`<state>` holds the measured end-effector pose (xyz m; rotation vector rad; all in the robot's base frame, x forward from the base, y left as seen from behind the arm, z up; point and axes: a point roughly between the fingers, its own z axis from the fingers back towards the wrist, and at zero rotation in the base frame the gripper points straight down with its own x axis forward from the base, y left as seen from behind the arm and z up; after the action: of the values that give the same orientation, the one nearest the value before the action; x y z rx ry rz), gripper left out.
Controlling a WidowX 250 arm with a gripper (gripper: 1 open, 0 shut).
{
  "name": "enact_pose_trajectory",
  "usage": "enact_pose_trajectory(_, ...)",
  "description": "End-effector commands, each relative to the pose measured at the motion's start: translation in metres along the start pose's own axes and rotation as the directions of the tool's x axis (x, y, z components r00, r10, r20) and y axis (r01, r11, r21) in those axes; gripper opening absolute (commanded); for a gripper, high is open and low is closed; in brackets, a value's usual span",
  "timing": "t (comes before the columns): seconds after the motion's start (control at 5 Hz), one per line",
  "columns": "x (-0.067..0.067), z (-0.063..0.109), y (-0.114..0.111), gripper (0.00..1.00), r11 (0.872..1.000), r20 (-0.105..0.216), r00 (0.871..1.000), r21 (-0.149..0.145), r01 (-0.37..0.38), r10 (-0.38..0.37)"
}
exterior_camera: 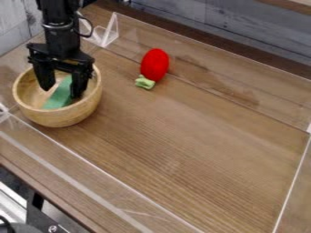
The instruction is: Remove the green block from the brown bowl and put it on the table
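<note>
A brown bowl sits at the left of the wooden table. Inside it lies the green block, leaning toward the bowl's right side. My black gripper points straight down into the bowl, open, with one finger on each side of the block. Its fingertips reach below the rim. I cannot tell whether they touch the block.
A red strawberry-like toy with a green stem lies behind and to the right of the bowl. Clear plastic walls edge the table on the front, left and right. A dark wall runs along the back.
</note>
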<state>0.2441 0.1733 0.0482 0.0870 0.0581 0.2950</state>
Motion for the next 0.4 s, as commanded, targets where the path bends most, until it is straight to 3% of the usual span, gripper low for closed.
enact_pose_trajectory(0.0,0.0159,0.0106,0.0017,1.0,1.0,0.049,0.999,0.023,0.017,-0.018)
enact_pose_trajectory(0.2,0.0213,0.0041,0.0048,1.0,0.999,0.039,0.999,0.023,-0.033,0.032)
